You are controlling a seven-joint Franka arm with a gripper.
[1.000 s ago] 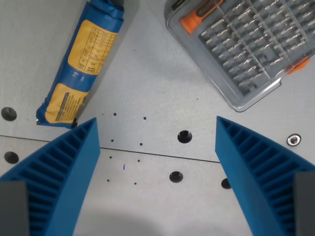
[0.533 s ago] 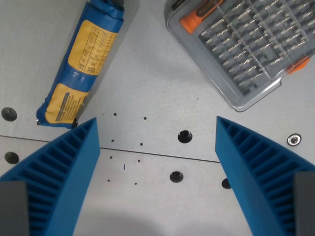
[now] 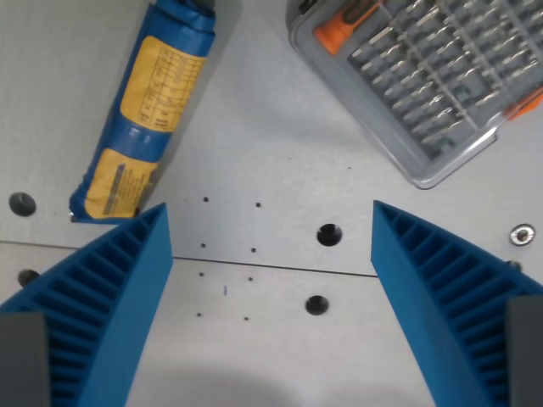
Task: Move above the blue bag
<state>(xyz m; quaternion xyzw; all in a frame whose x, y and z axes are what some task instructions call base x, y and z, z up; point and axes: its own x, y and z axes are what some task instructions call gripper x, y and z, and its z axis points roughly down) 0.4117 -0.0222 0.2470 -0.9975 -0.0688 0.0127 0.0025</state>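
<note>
Up and to the wrist view's left of the wide-open, empty gripper (image 3: 270, 222), the blue bag (image 3: 147, 110) lies off-centre, so the approach looks barely begun.

gripper (image 3: 271, 225) spread wide over grey table (image 3: 271, 153) — blue bag (image 3: 148, 110) upper left, bit case (image 3: 424, 76) upper right.

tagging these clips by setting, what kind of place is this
Probably a workshop or robotics lab bench: a grey metal table with mounting holes, a clear bit case with an orange-handled driver, and a blue bag lying on it.
</note>
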